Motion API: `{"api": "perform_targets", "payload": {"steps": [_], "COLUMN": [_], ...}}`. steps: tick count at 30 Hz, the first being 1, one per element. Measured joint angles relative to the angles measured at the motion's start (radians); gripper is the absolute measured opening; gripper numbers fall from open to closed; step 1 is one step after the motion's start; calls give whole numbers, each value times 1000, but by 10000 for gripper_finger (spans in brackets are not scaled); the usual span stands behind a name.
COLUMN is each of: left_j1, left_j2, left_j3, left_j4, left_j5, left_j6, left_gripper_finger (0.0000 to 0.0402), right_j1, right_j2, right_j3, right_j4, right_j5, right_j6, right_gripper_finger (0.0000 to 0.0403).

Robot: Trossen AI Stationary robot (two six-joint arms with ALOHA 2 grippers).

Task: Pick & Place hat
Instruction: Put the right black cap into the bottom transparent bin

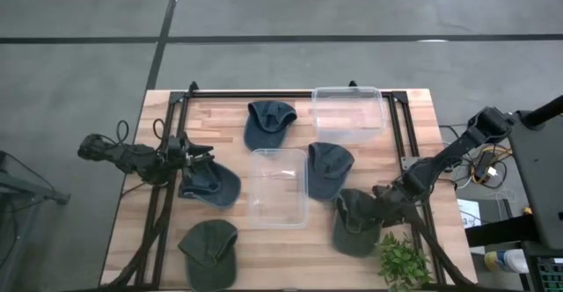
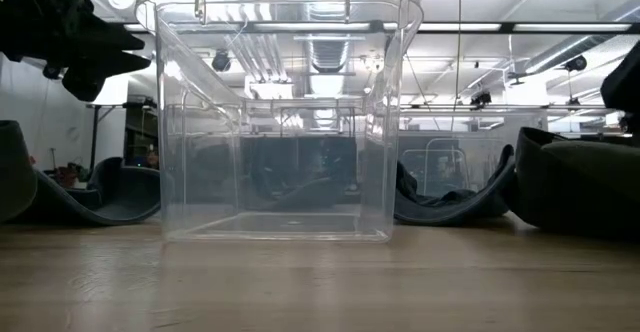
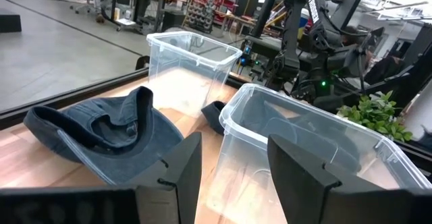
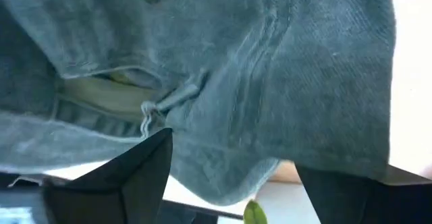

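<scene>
Hats lie scattered over the counter [image 1: 413,107], five that I can count from above, around two clear bins. On the left, my left end effector [image 1: 195,156] hovers beside a dark blue hat [image 1: 211,183], with its fingers [image 3: 179,173] spread apart and nothing between them; its wrist view looks past a blue hat toward the clear bins. I'd leave that arm parked there, since it isn't the one at work.

In the middle stands the nearer clear bin [image 1: 280,186], which I judge to be the drop target, with a second clear bin [image 1: 348,114] farther back. Neither holds a hat that I can make out. Another hat [image 1: 268,123] lies behind the nearer bin, one [image 1: 327,167] just right of it, and one [image 1: 209,251] at the front left.

To the right is the step in hand: my right end effector [image 1: 383,200] is down at the hat [image 4: 283,82] near the front right, beside a small green plant [image 1: 403,262]. In its wrist view the fabric fills the frame and the two fingers [image 4: 145,170] stand wide either side of the hat's edge, not yet pinching it. To do this well I would close on a firm fold of crown or brim rather than a loose flap, and lift straight up before swinging left, so the cap clears the bin's rim and doesn't drag the plant or the neighbouring hat along.
</scene>
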Motion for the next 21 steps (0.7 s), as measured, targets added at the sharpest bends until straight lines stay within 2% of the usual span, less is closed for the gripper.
{"api": "perform_targets", "payload": {"steps": [5, 15, 21], "left_j1": [0, 0, 0], "left_j2": [0, 0, 0], "left_j3": [0, 0, 0], "left_j4": [0, 0, 0], "left_j5": [0, 0, 0], "left_j6": [0, 0, -7], "left_gripper_finger": [162, 162, 162], "right_j1": [0, 0, 0], "right_j2": [46, 36, -30], "right_j3": [-9, 2, 52], "right_j4": [10, 23, -51], "right_j5": [26, 46, 75], "right_j6": [17, -37, -37], "right_gripper_finger": [225, 26, 22]}}
